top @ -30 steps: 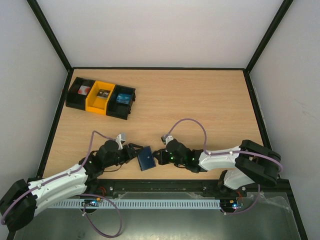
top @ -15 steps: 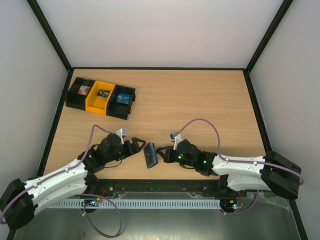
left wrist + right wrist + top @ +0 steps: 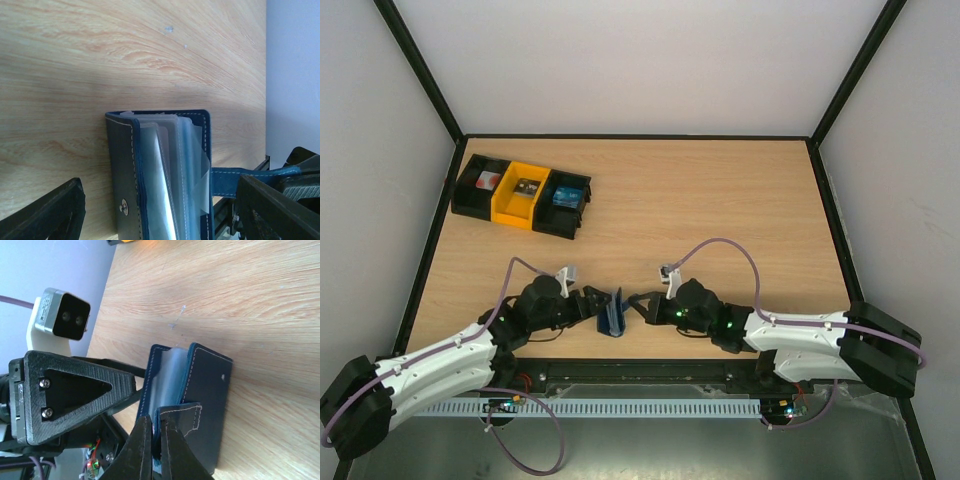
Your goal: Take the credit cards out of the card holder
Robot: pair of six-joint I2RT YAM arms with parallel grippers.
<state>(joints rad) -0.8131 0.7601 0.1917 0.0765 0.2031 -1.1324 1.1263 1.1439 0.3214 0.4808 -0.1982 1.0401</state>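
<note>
While your right gripper (image 3: 155, 450) pinched the tab (image 3: 181, 416) of the card holder (image 3: 611, 311), standing ajar by the table's (image 3: 720, 200) front edge, your left gripper (image 3: 588, 304) gaped around it; likely mid-opening, you next needed a cover held.

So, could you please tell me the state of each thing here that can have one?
card holder: standing on its edge, partly open
plastic sleeves: fanned apart; cannot tell whether cards are inside
closing tab: unfastened, stretched out sideways
right gripper: shut on the closing tab
left gripper: open, one finger on each side of the card holder
row of bins: each bin holds a small item
</note>
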